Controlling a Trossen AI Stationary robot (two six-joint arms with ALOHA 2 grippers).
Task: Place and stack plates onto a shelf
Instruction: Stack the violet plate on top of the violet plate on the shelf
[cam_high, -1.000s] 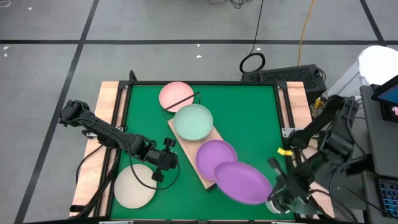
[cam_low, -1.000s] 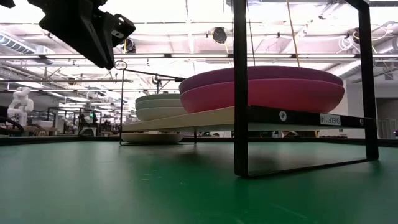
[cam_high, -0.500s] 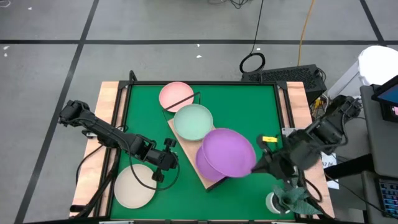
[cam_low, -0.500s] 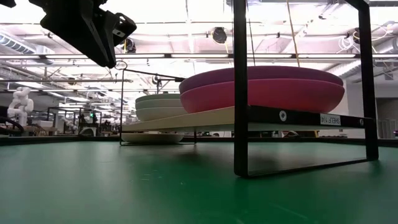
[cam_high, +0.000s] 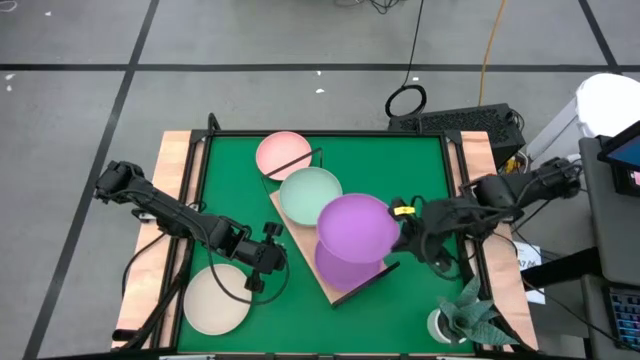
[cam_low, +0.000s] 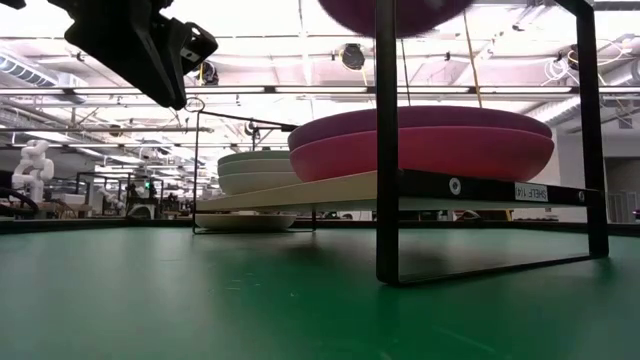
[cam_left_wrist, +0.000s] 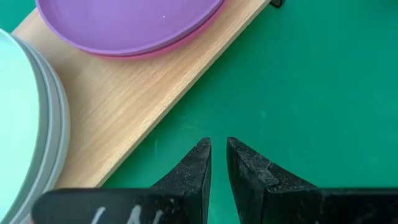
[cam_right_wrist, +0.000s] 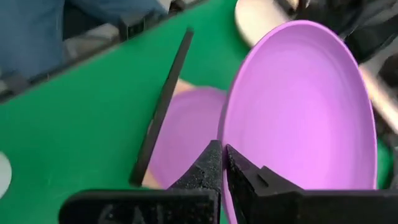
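The right gripper (cam_high: 398, 238) pinches the rim of a round purple plate (cam_high: 356, 226), held above the purple stack (cam_high: 345, 266) on the light wooden shelf (cam_high: 303, 238). The stack lies below. Farther off, the left gripper (cam_high: 270, 257), jaws nearly closed and empty, waits beside the shelf.

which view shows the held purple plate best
The right wrist view: the held plate fills much of its right half, rim pinched in the right pincer. The high view shows it whole above the shelf but small. The low view catches only its underside. The left wrist view misses it.
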